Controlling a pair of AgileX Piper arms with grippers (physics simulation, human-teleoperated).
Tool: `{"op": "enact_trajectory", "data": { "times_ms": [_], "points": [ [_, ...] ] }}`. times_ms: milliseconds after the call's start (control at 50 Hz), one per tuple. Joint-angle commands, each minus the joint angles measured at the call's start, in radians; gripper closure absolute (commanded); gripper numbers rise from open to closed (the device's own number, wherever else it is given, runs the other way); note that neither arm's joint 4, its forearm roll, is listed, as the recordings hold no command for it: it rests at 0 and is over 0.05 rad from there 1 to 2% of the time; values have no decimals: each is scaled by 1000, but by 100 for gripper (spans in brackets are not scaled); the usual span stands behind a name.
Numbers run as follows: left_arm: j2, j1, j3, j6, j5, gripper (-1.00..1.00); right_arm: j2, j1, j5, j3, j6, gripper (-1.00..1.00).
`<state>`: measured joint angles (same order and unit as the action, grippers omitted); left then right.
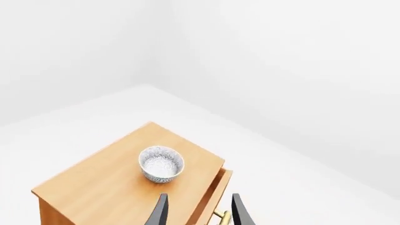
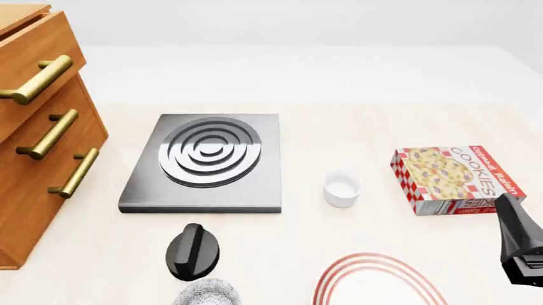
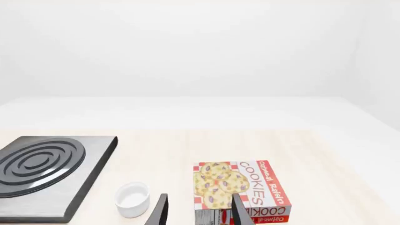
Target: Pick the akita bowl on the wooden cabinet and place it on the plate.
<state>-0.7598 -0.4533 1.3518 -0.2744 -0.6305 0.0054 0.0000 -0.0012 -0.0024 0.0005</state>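
- On the wooden cabinet (image 1: 112, 183) top, near its drawer edge, the akita bowl (image 1: 161, 163) sits upright.
- Left gripper (image 1: 197, 211) hangs above it, jaws apart, empty.
- Likely rigid, smooth, breakable: pinch 1 rim wall.

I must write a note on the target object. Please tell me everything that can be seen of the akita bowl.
The akita bowl is round and deep, white with a fine grey-black speckled pattern inside and outside, like glazed ceramic. It stands upright and looks empty, on the flat top of the wooden cabinet, near the edge above the slightly open top drawer. Nothing else touches it. The left gripper hangs open short of it and does not hold it.
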Motion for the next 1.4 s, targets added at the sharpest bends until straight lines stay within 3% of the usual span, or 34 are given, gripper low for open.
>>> {"op": "enact_trajectory", "data": {
  "times_ms": [20, 780, 1400],
  "points": [
    [-39, -70, -10, -10, 49, -100, 0, 0, 0, 0, 0, -100],
    [-225, -250, -25, -53, 194, -100, 0, 0, 0, 0, 0, -100],
    [-352, -221, -42, -78, 254, -100, 0, 0, 0, 0, 0, -100]
  ]
}}
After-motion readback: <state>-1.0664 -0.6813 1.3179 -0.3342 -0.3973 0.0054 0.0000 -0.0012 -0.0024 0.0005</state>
